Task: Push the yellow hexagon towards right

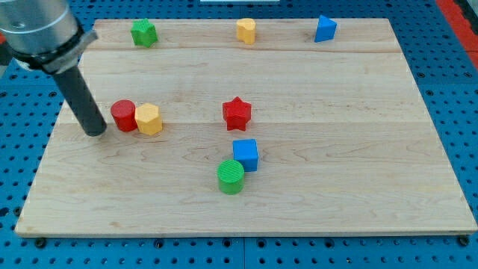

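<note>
Pale wood makes up the board (314,194), which lies on a blue perforated table (22,172) and fills most of the view. On the left side of the board, about midway between its near and far edges, the yellow hexagon (149,119) sits with a red cylinder (123,116) pressed against its left face; the two are touching. Just left of the red cylinder stands the dark rod, leaning a little, and my tip (96,133) rests on the wood close beside that cylinder, with only a thin gap between them, if any. So the tip, the red cylinder and the yellow hexagon lie in one line running left to right. The arm has no fingers or jaws to open or close, only this plain rod under a grey metal collar at the top left corner.

To the right of the hexagon, well apart from it, a red star (237,113) sits near the middle of the board. Nearer than the star, a blue cube (246,155) and a green cylinder (231,176) touch each other, the green one at the cube's near left corner.

Along the far edge stand three more blocks, well spaced: a green block (143,33) of uncertain shape on the left, a yellow block (246,31) in the middle, and a blue block (325,28) with a pointed top on the right.
</note>
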